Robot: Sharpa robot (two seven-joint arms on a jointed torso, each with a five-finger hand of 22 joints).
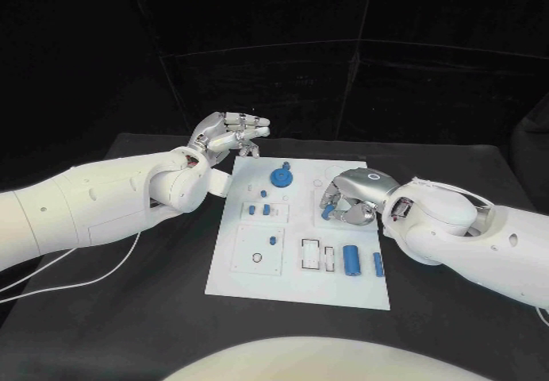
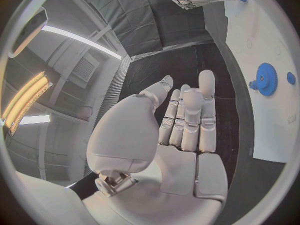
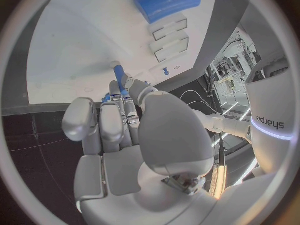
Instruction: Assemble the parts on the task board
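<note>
Blue cylinder lies on task board; right robot hand pinches blue peg; left robot hand empty, fingers apart.

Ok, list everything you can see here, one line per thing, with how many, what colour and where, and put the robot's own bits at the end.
table: one, black, under everything.
task board: one, white, middle of the table.
gear: one, blue, far end of the board.
cylinder: one, blue, lying near the board's right edge, with a slimmer blue piece beside it.
small pegs: several, blue, left side of the board; exact count unclear.
rod: one, blue, pinched in the right hand's fingers over the board.
cable: white, on the table's left side.
left hand: silver, empty, fingers apart, beyond the board's far left corner.
right hand: silver, over the board's right side.
</note>
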